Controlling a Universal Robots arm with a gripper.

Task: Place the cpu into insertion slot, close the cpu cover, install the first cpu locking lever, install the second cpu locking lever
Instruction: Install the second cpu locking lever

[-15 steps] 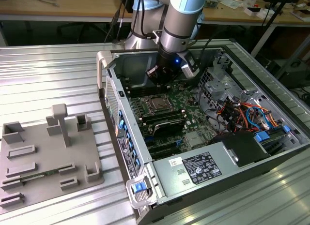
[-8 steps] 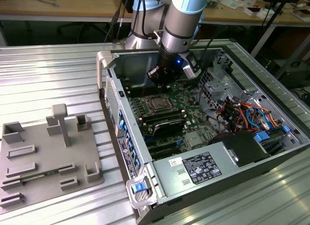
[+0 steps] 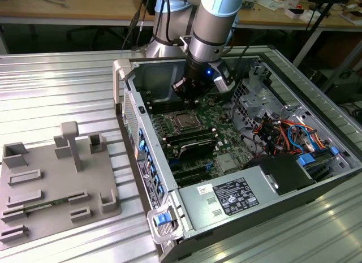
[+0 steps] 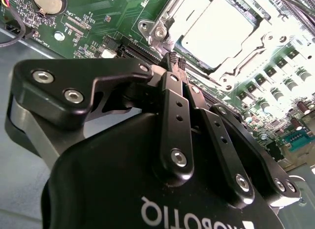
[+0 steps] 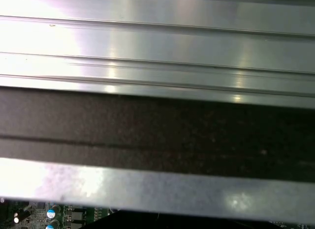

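On the exterior view's left, a flat grey plastic tray with little posts (image 3: 56, 184) is sitting on the ribbed metal table (image 3: 62, 82). To its right, the open computer case (image 3: 237, 161) is lying flat. Inside it, the black gripper (image 4: 175, 61) is hovering with its fingers pinched together, holding nothing. The small silver-grey square cpu (image 4: 219, 29) is sitting in the socket under the thin silver metal cover frame (image 4: 170, 24), just beyond the fingertips.

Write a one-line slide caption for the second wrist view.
Shut gripper poised beside the socket, where the cpu sits under the closed cpu cover on the green motherboard.
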